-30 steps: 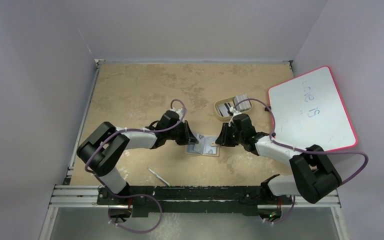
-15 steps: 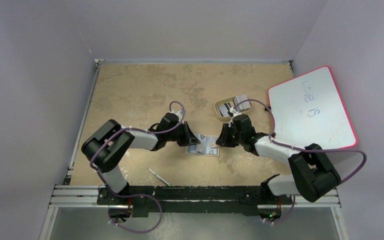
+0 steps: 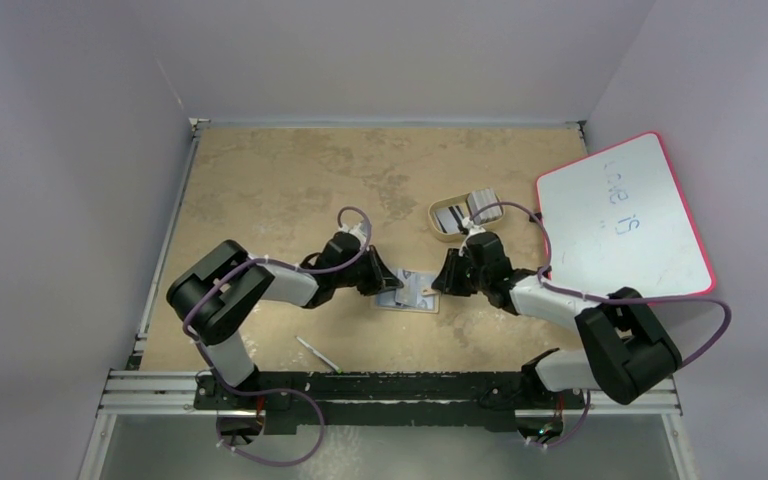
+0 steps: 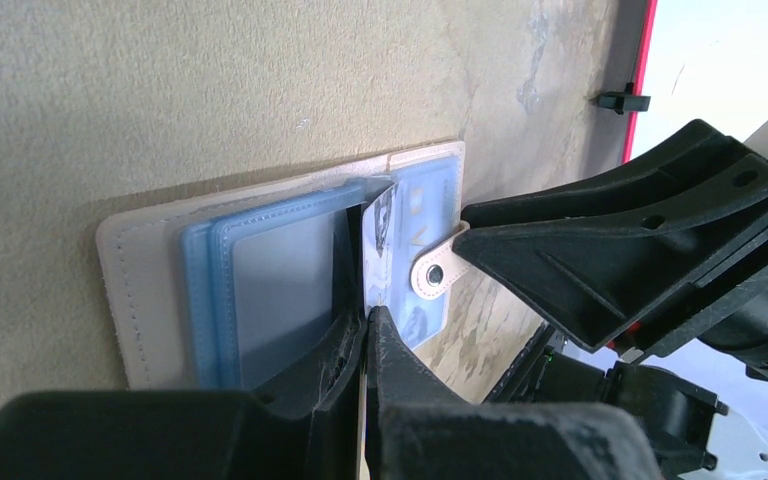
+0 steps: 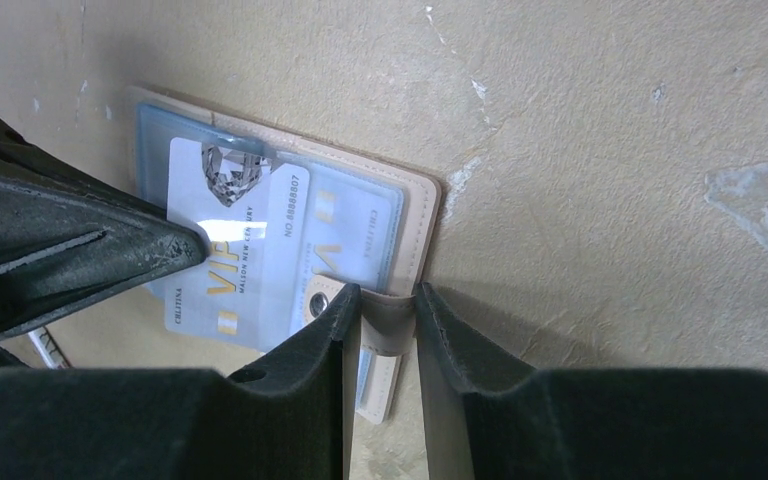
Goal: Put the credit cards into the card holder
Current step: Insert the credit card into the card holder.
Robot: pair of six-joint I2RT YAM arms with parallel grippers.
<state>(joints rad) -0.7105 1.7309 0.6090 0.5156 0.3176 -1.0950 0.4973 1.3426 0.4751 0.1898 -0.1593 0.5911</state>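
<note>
The tan card holder [image 3: 410, 294] lies open on the table between both arms, blue-grey pockets [image 4: 260, 290] up. My left gripper [image 4: 370, 315] is shut on a pale credit card [image 4: 385, 225], held edge-on with its far end at the holder's middle fold. In the right wrist view this card [image 5: 230, 265] reads "VIP" and lies slanted over the pockets. My right gripper [image 5: 385, 295] is part open, its fingers either side of the holder's snap tab [image 5: 387, 322] at its edge. More credit cards [image 3: 478, 204] rest in the beige oval tray [image 3: 439, 231] behind the right gripper.
A pink-edged whiteboard [image 3: 625, 220] leans at the right side of the table. A thin white stick [image 3: 317, 353] lies near the front edge, left of centre. The two grippers [image 3: 388, 280] [image 3: 440, 282] face each other closely across the holder.
My left arm has shifted its elbow slightly right and nearer, still pinching the card at the holder. The right gripper and the holder have stayed put.
</note>
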